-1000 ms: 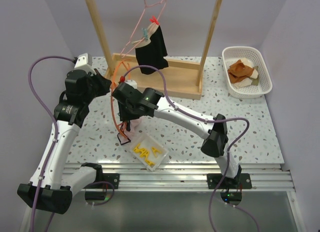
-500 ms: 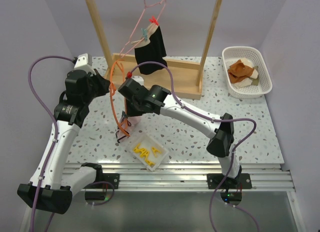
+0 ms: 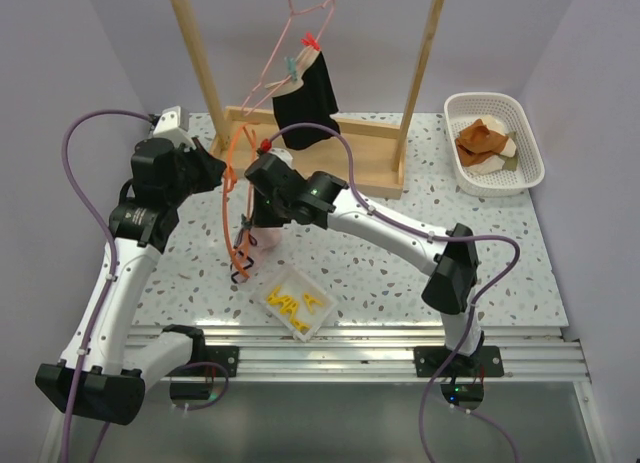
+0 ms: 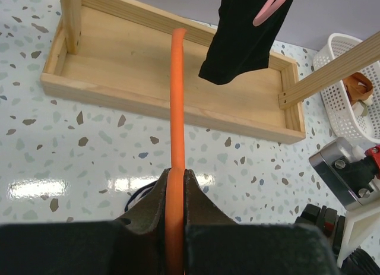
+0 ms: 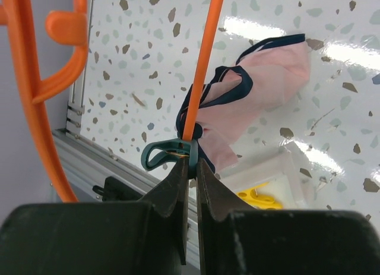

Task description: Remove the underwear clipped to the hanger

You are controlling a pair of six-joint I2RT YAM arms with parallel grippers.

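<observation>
My left gripper is shut on the rod of an orange hanger, holding it above the table. Pale pink underwear with navy trim hangs from that hanger, fastened by a teal clip. My right gripper is shut on that clip just below the hanger rod, and in the top view it is right beside the pink underwear. Black underwear hangs clipped to a pink hanger on the wooden rack.
The wooden rack's base stands just behind both grippers. A small white tray with yellow clips lies near the front edge. At the back right, a white basket holds a brown cloth.
My right gripper's jaws have closed onto the teal clip, and the right wrist has shifted a little toward the rack. The left gripper keeps its hold on the orange hanger.
</observation>
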